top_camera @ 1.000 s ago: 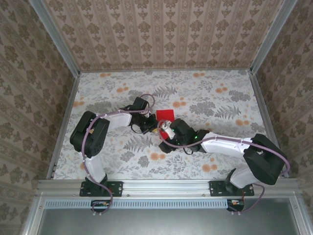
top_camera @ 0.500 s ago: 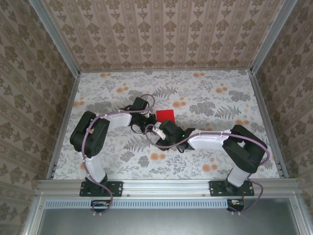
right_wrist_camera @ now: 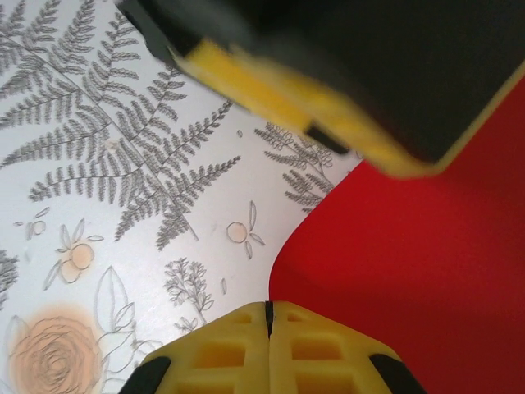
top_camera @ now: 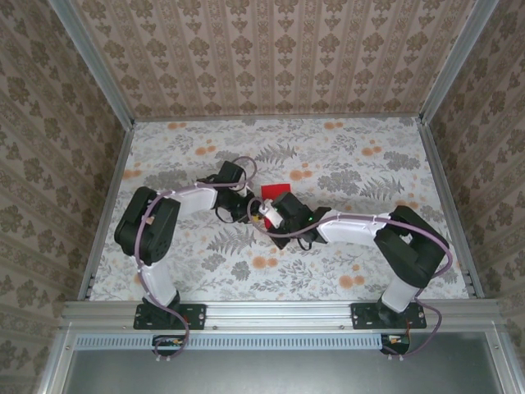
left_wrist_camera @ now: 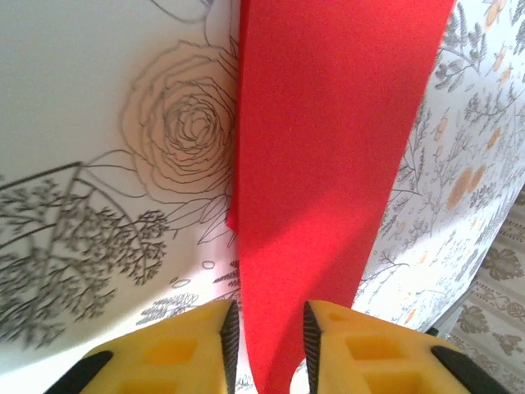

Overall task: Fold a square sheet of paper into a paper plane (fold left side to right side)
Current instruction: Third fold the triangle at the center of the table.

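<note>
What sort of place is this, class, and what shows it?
Likely a robot test cell: a floral-covered table boxed in by metal-framed wallpapered walls, with the left arm and right arm bolted to a rail, working a red paper sheet.

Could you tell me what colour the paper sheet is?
The paper sheet is plain bright red; the left wrist view shows it best.

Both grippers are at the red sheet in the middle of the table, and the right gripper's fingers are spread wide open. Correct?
No. The right gripper is shut, not wide open: the right wrist view shows its two yellow fingers pressed together at the edge of the red sheet. The rest stands: the left gripper is at the sheet too, in the middle of the table.
</note>
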Controlling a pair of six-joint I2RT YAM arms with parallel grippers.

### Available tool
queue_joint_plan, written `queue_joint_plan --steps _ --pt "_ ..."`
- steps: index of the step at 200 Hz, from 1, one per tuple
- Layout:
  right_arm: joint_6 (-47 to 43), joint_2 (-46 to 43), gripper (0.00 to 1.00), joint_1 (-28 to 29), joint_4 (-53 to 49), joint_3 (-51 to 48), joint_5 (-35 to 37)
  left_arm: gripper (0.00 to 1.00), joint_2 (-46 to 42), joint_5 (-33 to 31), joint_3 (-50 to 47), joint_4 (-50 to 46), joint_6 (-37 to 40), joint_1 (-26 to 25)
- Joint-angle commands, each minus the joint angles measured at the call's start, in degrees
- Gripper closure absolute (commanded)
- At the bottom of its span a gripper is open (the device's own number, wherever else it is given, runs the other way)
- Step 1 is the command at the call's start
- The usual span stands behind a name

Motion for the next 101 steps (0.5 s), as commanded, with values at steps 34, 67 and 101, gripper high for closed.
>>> queue_joint_plan --steps 34,67,101 --pt "5.4 0.1 1.0 -2.8 -3.6 2.4 -12.6 0.73 -3.5 3.3 6.6 -8.3 11.4 5.3" --pt "6.4 2.2 1.0 -3.2 -4.9 4.3 -14.5 0.86 4.5 6.3 13.7 -8.7 14.7 4.3" --pt "7.7 3.3 1.0 -3.4 -4.5 4.7 -15.2 0.9 11.8 6.7 20.2 -9.2 16.7 2.3"
